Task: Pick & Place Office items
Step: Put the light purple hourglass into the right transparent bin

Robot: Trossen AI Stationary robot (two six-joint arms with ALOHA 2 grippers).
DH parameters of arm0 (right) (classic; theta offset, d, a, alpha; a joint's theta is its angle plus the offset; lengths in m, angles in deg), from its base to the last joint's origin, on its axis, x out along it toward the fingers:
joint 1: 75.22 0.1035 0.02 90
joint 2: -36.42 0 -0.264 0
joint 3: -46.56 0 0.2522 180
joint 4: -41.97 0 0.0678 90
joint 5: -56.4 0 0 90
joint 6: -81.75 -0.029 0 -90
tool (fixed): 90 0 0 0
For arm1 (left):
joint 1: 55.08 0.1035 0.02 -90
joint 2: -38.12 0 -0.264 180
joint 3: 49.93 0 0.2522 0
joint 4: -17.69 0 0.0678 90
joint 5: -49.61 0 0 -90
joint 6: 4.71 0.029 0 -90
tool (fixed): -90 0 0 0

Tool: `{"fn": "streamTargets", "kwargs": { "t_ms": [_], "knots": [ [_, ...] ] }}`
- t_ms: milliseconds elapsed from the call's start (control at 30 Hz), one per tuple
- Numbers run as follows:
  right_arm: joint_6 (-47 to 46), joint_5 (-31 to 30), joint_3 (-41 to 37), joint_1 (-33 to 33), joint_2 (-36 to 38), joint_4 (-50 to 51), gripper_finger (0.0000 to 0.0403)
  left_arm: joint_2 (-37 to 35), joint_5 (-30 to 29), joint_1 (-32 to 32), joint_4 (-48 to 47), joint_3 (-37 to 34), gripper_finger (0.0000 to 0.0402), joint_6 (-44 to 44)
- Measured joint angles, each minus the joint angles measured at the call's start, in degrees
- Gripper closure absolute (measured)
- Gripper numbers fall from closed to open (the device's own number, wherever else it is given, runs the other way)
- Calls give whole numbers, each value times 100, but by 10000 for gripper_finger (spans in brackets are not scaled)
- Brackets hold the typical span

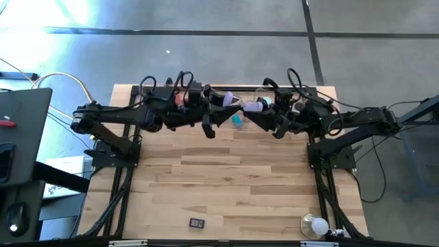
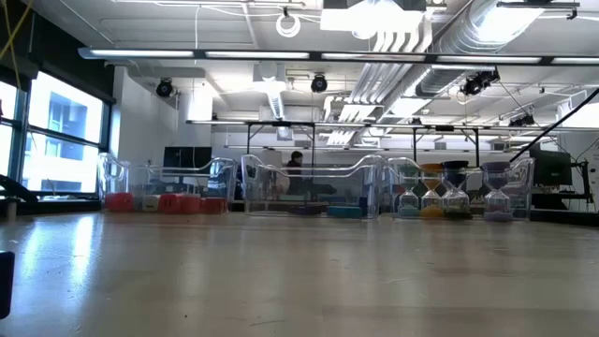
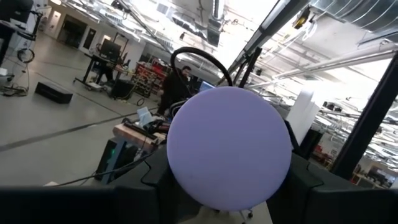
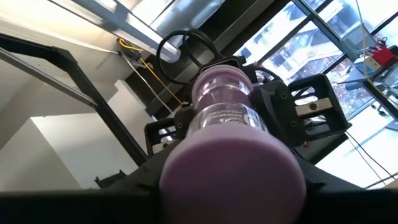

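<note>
- Nearest, the pale wooden tabletop [image 1: 226, 171] carries a white bulb [image 1: 317, 224] at its near right corner and a small dark display [image 1: 197, 222] by the near edge.
- Above the far edge, at its middle, a clear piece with lilac round caps [image 4: 224, 106] spans both arms.
- Left gripper [image 1: 218, 113] is clenched on its far end; whether the right gripper [image 1: 264, 115] has clasped it cannot be told.
- A teal piece [image 1: 237, 121] lies just beneath.
- Clear trays [image 2: 309, 183] line the far edge, holding red blocks [image 2: 159, 201] and hourglasses [image 2: 430, 198].
- Beyond is a workshop with a person [image 2: 296, 161].
</note>
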Motion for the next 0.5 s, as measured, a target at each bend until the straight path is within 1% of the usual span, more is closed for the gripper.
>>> {"fn": "streamTargets", "kwargs": {
  "t_ms": [67,100,267,433,500],
  "knots": [
    [3,45,0,0,0,12,231,-3,-25,-1,-20,2,236,29],
    [11,76,-2,-1,0,10,235,-7,-28,-1,-27,2,236,35],
    [83,97,-2,-1,0,1,235,-9,6,-8,-32,2,236,34],
    [144,133,-2,4,0,9,225,-11,223,-1,-67,7,233,36],
    [147,137,-2,6,0,68,228,-13,260,-2,-106,9,228,28]
  ]
}}
